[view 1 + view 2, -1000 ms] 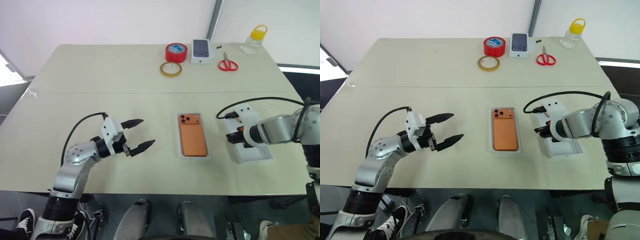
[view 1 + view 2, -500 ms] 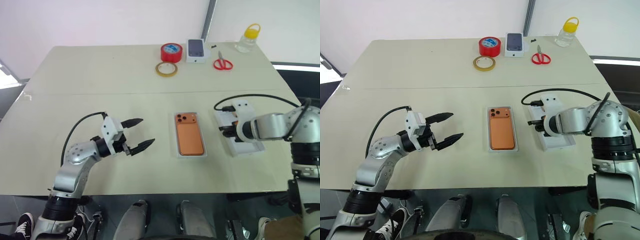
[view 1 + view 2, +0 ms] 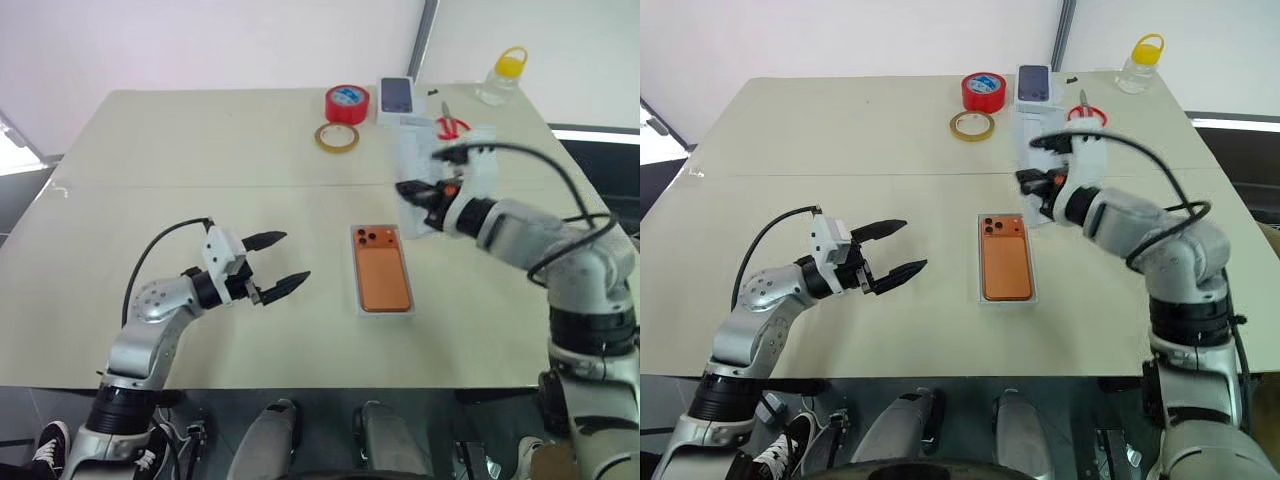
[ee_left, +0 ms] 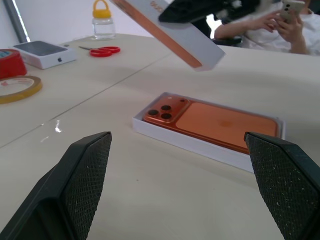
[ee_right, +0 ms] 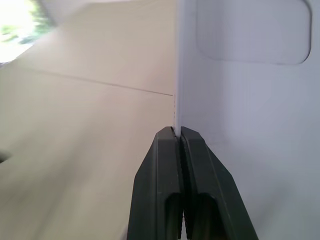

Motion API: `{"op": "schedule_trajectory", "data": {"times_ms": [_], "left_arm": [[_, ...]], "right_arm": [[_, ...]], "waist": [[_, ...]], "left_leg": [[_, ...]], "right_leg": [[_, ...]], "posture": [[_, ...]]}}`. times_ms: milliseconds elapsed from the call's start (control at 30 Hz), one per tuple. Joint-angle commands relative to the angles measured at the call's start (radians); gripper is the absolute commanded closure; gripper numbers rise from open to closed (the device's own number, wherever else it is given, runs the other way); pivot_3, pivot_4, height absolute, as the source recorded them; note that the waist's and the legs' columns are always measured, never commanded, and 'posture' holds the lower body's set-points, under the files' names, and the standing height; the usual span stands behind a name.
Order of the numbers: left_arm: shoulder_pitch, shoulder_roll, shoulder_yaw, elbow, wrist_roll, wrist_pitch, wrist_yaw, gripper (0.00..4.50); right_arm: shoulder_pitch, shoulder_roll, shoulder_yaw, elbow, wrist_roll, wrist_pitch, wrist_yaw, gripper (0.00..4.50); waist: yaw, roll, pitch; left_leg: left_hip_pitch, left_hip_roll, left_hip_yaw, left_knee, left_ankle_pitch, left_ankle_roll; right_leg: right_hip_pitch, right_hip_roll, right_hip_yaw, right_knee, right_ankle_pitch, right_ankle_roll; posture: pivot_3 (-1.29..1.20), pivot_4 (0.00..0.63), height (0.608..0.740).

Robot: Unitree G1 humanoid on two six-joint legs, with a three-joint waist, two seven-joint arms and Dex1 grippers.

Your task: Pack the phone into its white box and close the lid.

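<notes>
Right gripper (image 3: 1032, 184): pinching greyish-white rectangular lid (image 3: 418, 172) by one wall, airborne, far-right of orange rectangular phone (image 3: 384, 279) seated in shallow white box (image 4: 150, 125). Left gripper (image 3: 279, 263): wide open, empty. Advice: level lid, square its edges over box, lower evenly.

The beige table (image 3: 200, 150) bears the white box (image 3: 384, 310), red tape (image 3: 347, 103), scissors (image 3: 452, 125).
</notes>
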Motion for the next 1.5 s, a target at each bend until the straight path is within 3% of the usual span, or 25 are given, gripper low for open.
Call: {"op": "schedule_trajectory", "data": {"times_ms": [33,167,267,367,567,700,800,1033,1233,1467,1500], "left_arm": [[-0.019,-0.001,0.031,-0.024,-0.022,0.002,0.018,0.00],[-0.038,-0.008,0.055,-0.041,-0.071,0.056,0.038,0.00],[-0.052,-0.006,0.067,-0.044,-0.085,0.073,0.048,0.00],[-0.063,-0.008,0.091,-0.054,-0.123,0.111,0.068,0.00],[-0.035,0.003,0.088,-0.094,-0.143,0.154,0.076,0.00],[-0.011,-0.005,0.061,-0.126,-0.152,0.189,0.086,0.00],[0.013,-0.009,0.039,-0.119,-0.142,0.201,0.077,0.88],[0.020,-0.085,-0.055,-0.068,-0.052,0.143,0.115,4.44],[-0.021,-0.169,-0.120,0.011,0.022,0.106,0.145,4.48],[-0.084,-0.230,-0.146,0.104,0.059,0.074,0.146,4.50],[-0.099,-0.247,-0.157,0.122,0.062,0.073,0.147,4.50]], "right_arm": [[0.023,0.180,-0.092,-0.023,0.218,-0.030,-0.052,4.43],[0.036,0.299,-0.137,0.000,0.451,-0.009,-0.164,4.43],[0.053,0.339,-0.131,0.047,0.721,-0.025,-0.296,4.43],[0.103,0.341,-0.086,0.062,0.886,-0.042,-0.402,4.43],[0.193,0.310,0.030,0.040,1.001,-0.009,-0.438,4.43],[0.185,0.240,0.093,0.076,0.905,0.024,-0.423,4.43],[0.167,0.240,0.083,0.113,0.899,-0.008,-0.413,4.50],[0.163,0.226,0.076,0.151,0.801,-0.015,-0.367,4.50],[0.168,0.218,0.058,0.161,0.783,-0.012,-0.357,4.50],[0.176,0.152,0.001,0.144,0.754,-0.011,-0.329,1.01],[0.171,0.112,-0.007,0.129,0.696,-0.007,-0.286,1.01]], "waist": [[-0.005,0.000,0.000],[-0.001,0.001,0.000],[0.004,0.000,0.000],[0.001,0.001,0.000],[-0.007,0.001,0.000],[-0.002,0.001,0.000],[-0.001,0.001,0.000],[0.002,0.001,0.000],[0.002,0.001,0.000],[0.004,0.001,0.000],[0.006,0.001,0.000]], "left_leg": [[0.000,0.000,0.000,0.000,0.000,0.000],[0.001,0.000,0.000,0.000,0.000,-0.001],[0.001,0.000,-0.001,0.000,0.000,-0.001],[0.001,0.000,0.000,-0.001,0.000,-0.001],[0.001,0.000,0.000,-0.001,0.000,-0.001],[0.001,0.000,0.000,-0.001,0.000,-0.001],[0.001,0.000,0.000,-0.001,0.000,-0.001],[0.001,0.000,0.000,-0.001,0.000,-0.001],[0.001,0.000,0.000,-0.001,0.000,-0.001],[0.001,0.000,0.000,-0.001,0.000,-0.001],[0.000,-0.001,0.000,0.000,0.000,-0.001]], "right_leg": [[0.000,0.000,0.001,0.001,0.000,0.000],[-0.001,0.000,0.001,0.001,0.000,-0.001],[0.000,0.000,0.001,0.000,0.000,-0.001],[0.000,0.000,0.001,0.000,0.000,-0.001],[-0.001,0.000,0.001,0.001,0.000,-0.001],[0.000,0.000,0.001,0.001,0.000,-0.001],[0.000,0.000,0.001,0.000,0.000,-0.001],[0.000,0.000,0.001,0.000,0.000,-0.001],[0.000,0.000,0.001,0.000,0.000,-0.001],[0.000,0.000,0.001,0.000,0.000,-0.001],[0.000,0.000,0.001,0.000,0.000,-0.001]], "posture": [[0.00,0.150,0.740],[0.00,0.150,0.740],[0.00,0.150,0.740],[0.00,0.150,0.740],[0.00,0.150,0.740],[0.00,0.150,0.740],[0.00,0.150,0.740],[0.00,0.150,0.740],[0.00,0.150,0.740],[0.00,0.150,0.740],[0.00,0.150,0.740]]}}
